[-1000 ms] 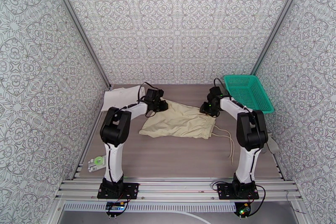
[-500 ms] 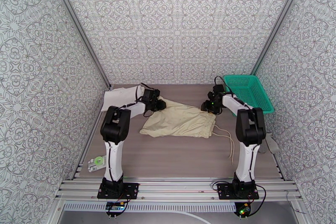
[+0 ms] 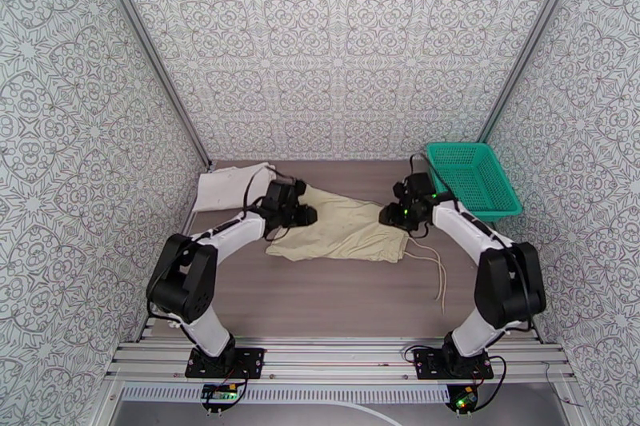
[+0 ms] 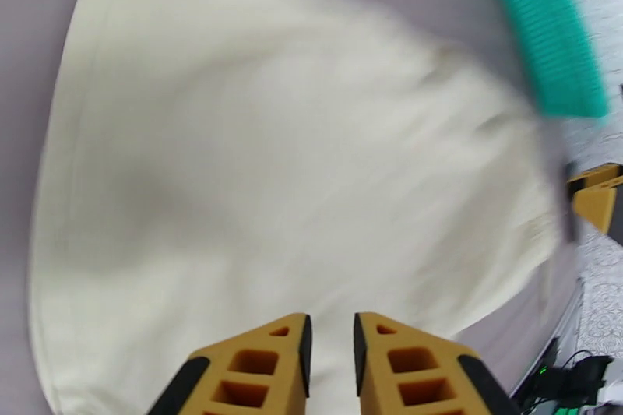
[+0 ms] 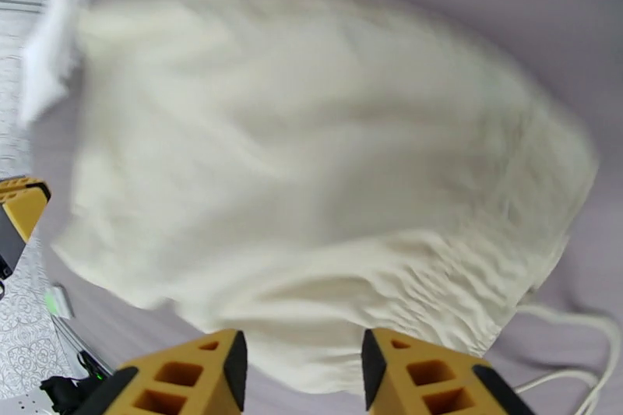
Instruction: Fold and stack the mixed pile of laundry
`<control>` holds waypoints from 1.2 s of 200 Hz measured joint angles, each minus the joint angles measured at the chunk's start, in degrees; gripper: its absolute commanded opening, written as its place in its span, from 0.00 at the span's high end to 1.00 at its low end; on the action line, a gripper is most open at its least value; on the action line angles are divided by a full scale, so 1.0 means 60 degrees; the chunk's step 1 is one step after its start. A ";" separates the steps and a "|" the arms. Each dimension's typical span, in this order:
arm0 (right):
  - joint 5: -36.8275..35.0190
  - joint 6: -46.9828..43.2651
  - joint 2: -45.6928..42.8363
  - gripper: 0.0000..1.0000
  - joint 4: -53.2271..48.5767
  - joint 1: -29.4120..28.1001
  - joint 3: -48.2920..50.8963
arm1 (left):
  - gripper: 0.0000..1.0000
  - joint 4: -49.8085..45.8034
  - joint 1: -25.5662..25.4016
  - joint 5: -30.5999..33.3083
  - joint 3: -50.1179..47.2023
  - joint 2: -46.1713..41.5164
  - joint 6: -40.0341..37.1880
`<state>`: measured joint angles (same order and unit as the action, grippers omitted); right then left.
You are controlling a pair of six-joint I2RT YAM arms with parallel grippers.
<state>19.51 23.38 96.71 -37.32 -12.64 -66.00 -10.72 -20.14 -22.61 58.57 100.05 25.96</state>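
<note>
While both wrist views are smeared by motion, I read the step as taking the far edge of the beige garment (image 3: 344, 232) at its two ends, so that it can be brought over toward me for a fold. It lies spread in the middle of the table (image 3: 336, 304), with its gathered waistband to the right and the drawstring (image 3: 436, 272) trailing off toward the near side. The left gripper (image 4: 330, 328) sits over the garment's far left corner. Its fingers are drawn close with only a thin slit between them, and I cannot tell whether cloth is pinched there. The right gripper (image 5: 304, 346) is released, jaws standing apart over the waistband edge with nothing between them yet. To do this well I would get both pinches on the same edge and lift them evenly, so the fold line stays straight. I would also keep the cord from dragging under the fold. Room is tight at the back: the white T-shirt (image 3: 226, 185) lies folded just beside the left wrist, and the teal basket (image 3: 472, 172) is near the right one. The bare table on the near side is probably the safest direction to travel.
</note>
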 measured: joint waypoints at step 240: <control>0.2302 0.2233 -0.3144 0.01 0.2160 0.2616 0.4768 | 0.66 -0.0514 -0.2197 0.1177 0.1800 -0.0186 -0.0339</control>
<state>33.32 36.77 77.84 -24.36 3.05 -37.39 -13.80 -33.32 -15.55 69.36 98.94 23.92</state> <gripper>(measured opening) 0.977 0.346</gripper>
